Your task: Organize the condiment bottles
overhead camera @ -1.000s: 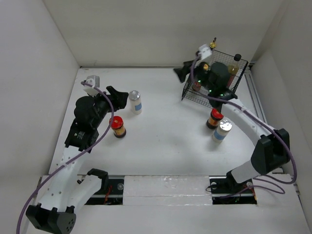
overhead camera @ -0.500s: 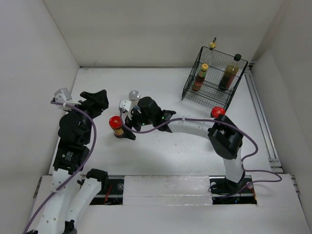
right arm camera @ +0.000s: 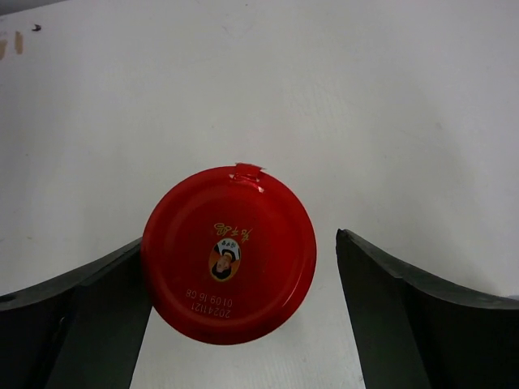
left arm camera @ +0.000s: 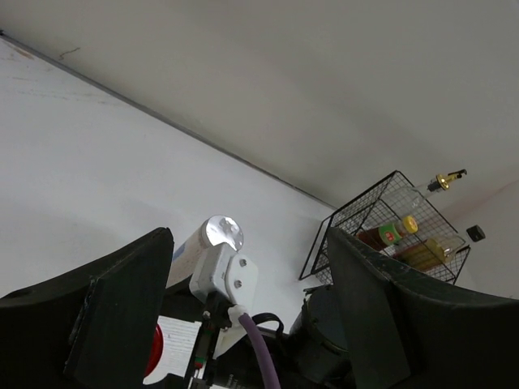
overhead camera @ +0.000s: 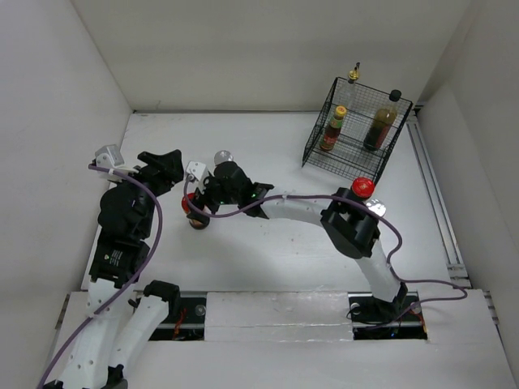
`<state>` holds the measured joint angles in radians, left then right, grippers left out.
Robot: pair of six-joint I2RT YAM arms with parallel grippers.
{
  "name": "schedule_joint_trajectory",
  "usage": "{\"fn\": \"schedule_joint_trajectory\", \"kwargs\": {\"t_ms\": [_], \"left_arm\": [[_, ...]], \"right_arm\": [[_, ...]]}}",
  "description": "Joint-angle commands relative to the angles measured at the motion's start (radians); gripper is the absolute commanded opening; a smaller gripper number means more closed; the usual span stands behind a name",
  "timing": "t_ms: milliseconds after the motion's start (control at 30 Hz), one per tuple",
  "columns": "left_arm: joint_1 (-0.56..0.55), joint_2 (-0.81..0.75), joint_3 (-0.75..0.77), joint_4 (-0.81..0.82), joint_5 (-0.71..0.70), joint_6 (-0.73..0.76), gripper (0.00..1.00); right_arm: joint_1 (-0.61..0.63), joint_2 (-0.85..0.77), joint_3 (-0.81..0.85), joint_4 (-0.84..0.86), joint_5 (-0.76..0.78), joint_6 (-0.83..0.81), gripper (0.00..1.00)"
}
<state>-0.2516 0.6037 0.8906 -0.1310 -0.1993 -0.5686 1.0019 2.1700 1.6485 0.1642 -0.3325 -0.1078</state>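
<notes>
Red-lidded jar: round glossy lid with a small printed portrait, a date code and a little tab on its rim; dark brown contents show below it in the overhead view. It stands upright on the left part of the table, between the spread fingers of the right gripper, which reaches in at a slant from the right. One finger lies at the lid's edge, whether touching cannot be told; the other shows a clear gap. The jar is not grasped.

Shaker: white body, silver lid, upright just beyond that jar on its far side.

Second red-lidded jar: upright on the right part of the table, on the near side of the basket.

Second shaker: just beside it, mostly hidden by the right arm.

Wire basket: black, in the far right corner, holding three upright bottles:
- tall clear bottle, gold cap, far left of the basket
- dark bottle, black cap, to the right
- small yellow-capped bottle, red-brown, at the left

Left gripper: fingers spread, holding nothing, at the left side of the table, aimed toward the shaker and the basket.

Table: plain matt white.

Walls: white, enclosing the left, far and right sides.
</notes>
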Motion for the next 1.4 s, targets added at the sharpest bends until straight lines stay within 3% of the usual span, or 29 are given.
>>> {"fn": "schedule_joint_trajectory", "kwargs": {"t_ms": [0,67,100,233,300,433,467,500,733,833,1000,1133,1367], "left_arm": [[0.003,-0.010,0.021,0.050,0.012,0.024,0.73],[0.003,-0.010,0.021,0.050,0.012,0.024,0.73],[0.003,-0.010,0.021,0.050,0.012,0.024,0.73],[0.003,-0.010,0.021,0.050,0.012,0.024,0.73],[0.003,-0.010,0.021,0.050,0.012,0.033,0.73],[0.003,-0.001,0.011,0.050,0.023,0.033,0.73],[0.003,-0.001,0.011,0.050,0.023,0.033,0.73],[0.003,-0.001,0.011,0.059,0.023,0.033,0.73],[0.003,0.028,0.011,0.059,0.069,0.033,0.73],[0.003,0.028,0.011,0.059,0.080,0.033,0.73],[0.003,0.038,0.011,0.059,0.080,0.042,0.73],[0.003,0.038,0.011,0.059,0.080,0.042,0.73],[0.003,0.038,0.011,0.059,0.080,0.042,0.73]], "right_arm": [[0.007,0.007,0.065,0.089,-0.007,0.034,0.90],[0.017,0.007,0.065,0.130,0.016,0.034,0.89],[0.017,0.007,0.054,0.147,0.016,0.045,0.77],[0.017,-0.002,-0.022,0.239,0.026,0.088,0.48],[0.017,-0.073,-0.091,0.347,0.015,0.128,0.42],[-0.014,-0.362,-0.304,0.446,-0.005,0.189,0.41],[-0.029,-0.363,-0.340,0.457,-0.005,0.189,0.41],[-0.048,-0.480,-0.370,0.457,-0.005,0.198,0.41],[-0.330,-0.869,-0.490,0.233,0.180,0.188,0.40],[-0.478,-0.940,-0.500,0.177,0.259,0.188,0.40],[-0.705,-0.941,-0.454,0.135,0.370,0.168,0.40],[-0.842,-0.897,-0.412,0.124,0.349,0.168,0.39],[-0.948,-0.788,-0.325,0.090,0.302,0.177,0.39]]}}
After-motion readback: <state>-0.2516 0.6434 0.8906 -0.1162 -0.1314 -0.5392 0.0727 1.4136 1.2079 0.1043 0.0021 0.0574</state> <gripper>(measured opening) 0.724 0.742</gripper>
